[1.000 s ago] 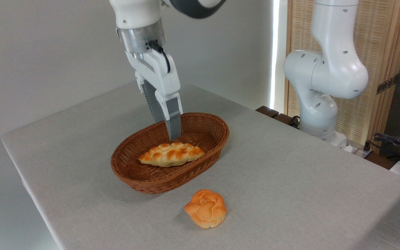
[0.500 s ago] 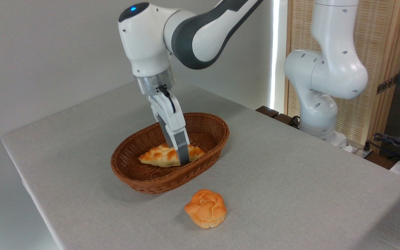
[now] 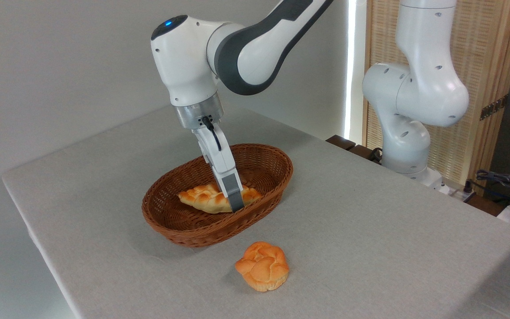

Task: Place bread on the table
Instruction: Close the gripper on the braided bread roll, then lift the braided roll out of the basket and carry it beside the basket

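End effector down in the basket, at the bread

On the grey worktop (image 3: 370,230) the wicker basket (image 3: 184,230) holds the bread (image 3: 202,199); the end effector (image 3: 234,203) reaches in, near finger (image 3: 233,192) across the loaf's front, far finger hidden, so I cannot tell its grip. A round bun (image 3: 262,266) lies just before the basket

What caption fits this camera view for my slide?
Gripper straddling the braided bread inside the wicker basket; round bun on the table in front.

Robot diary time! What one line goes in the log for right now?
stage: grasping | gripper: down at bread | bread: in basket | bun: on table
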Controlling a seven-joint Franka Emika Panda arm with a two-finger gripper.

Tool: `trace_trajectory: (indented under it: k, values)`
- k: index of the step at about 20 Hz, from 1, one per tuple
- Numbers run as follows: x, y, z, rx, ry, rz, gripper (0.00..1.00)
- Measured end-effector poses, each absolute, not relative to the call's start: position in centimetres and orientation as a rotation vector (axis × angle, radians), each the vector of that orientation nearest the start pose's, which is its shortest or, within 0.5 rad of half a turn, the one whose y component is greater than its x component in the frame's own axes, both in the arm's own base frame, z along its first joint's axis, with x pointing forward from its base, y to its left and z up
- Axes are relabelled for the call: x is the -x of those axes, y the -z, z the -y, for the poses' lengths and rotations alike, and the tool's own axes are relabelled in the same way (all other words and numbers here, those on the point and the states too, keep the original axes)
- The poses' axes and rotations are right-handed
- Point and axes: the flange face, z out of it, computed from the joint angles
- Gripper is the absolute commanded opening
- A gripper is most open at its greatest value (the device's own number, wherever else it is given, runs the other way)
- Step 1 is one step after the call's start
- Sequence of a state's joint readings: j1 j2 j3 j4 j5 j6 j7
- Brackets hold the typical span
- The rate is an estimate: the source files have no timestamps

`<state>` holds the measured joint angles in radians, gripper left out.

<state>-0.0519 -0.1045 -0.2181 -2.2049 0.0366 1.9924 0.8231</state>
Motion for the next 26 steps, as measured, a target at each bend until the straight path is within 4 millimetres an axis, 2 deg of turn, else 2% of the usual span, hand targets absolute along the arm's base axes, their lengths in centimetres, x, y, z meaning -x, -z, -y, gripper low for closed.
trace_trajectory:
  k: [3, 5, 17, 26]
  values:
    - [-48.1, -41.2, 13.2, 2.650, -0.200, -1.639, 0.12]
    - [-48.1, -41.2, 13.2, 2.650, -0.202, -1.640, 0.00]
    - [-48.2, -41.4, 13.7, 2.643, -0.198, -1.650, 0.00]
    - [-49.9, -46.4, 12.6, 2.708, -0.178, -1.601, 0.00]
